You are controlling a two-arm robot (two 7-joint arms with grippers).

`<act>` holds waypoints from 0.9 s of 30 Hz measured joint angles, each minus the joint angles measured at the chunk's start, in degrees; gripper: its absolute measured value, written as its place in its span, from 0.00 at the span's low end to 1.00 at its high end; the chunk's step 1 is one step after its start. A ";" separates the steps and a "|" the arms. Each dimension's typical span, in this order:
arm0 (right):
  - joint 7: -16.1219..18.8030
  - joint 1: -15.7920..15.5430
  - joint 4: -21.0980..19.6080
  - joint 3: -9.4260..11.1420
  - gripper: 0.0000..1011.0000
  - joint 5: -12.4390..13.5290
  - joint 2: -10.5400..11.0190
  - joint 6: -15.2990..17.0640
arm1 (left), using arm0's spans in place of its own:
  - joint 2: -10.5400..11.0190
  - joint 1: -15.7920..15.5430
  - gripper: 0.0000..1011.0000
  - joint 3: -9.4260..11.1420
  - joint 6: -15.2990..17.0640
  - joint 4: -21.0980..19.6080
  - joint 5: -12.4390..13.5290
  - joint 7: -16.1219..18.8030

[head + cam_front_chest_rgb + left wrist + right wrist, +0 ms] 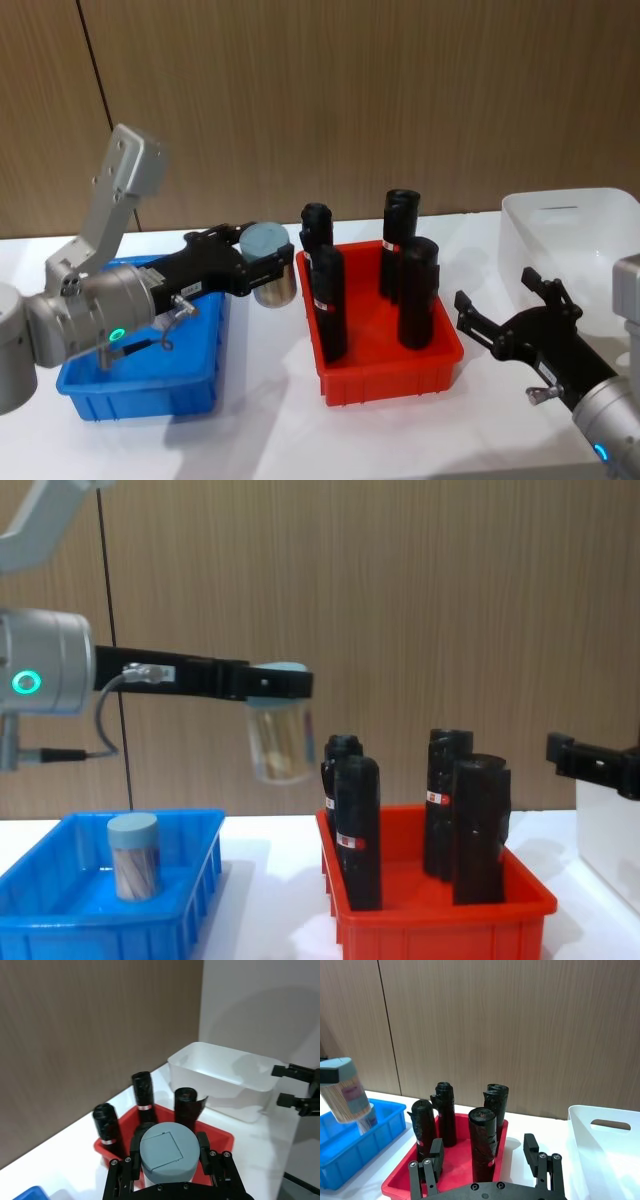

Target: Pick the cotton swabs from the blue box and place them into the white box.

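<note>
Left gripper (265, 255): fingers (203, 1142) clamped on cotton swabs (275, 742) | advise: carry level, clear of black cylinders (418, 290), to white box (600, 215) | right gripper (495, 285) near it: fingers (478, 318) spread, empty

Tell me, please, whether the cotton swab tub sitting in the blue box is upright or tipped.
Upright: the chest view shows the cotton swab tub standing in the blue box, lid on top.

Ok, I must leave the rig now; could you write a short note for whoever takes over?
Left hand: shut on a small clear cotton-swab tub with grey-blue lid, held in air between the shallow blue plastic bin and the red plastic bin.
Right hand: open, empty, near the white plastic bin.
Done: one tub lifted out.
Left: put it in the white bin, then the second tub standing in the blue bin.
</note>
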 joint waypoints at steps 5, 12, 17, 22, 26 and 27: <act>0.00 0.00 0.00 0.00 0.99 0.00 0.00 0.00 | -1.37 -2.68 0.66 0.73 1.96 2.91 -0.09 -3.67; 0.00 0.00 0.00 0.00 0.99 0.00 0.00 0.00 | -3.01 -5.69 0.66 1.73 3.20 6.32 0.27 -7.29; 0.00 0.00 0.00 0.00 0.99 0.00 0.00 0.00 | -4.37 -8.16 0.66 2.61 3.95 8.97 1.08 -10.06; 0.00 0.00 0.00 0.00 0.99 0.00 0.00 0.00 | -5.29 -9.86 0.66 3.22 4.43 10.77 1.66 -11.80; 0.00 0.00 0.00 0.00 0.99 0.00 0.00 0.00 | -5.75 -10.69 0.66 3.52 4.65 11.66 1.95 -12.69; 0.00 0.00 0.00 0.00 0.99 0.00 0.00 0.00 | -5.84 -10.85 0.66 3.59 4.68 11.82 2.00 -12.83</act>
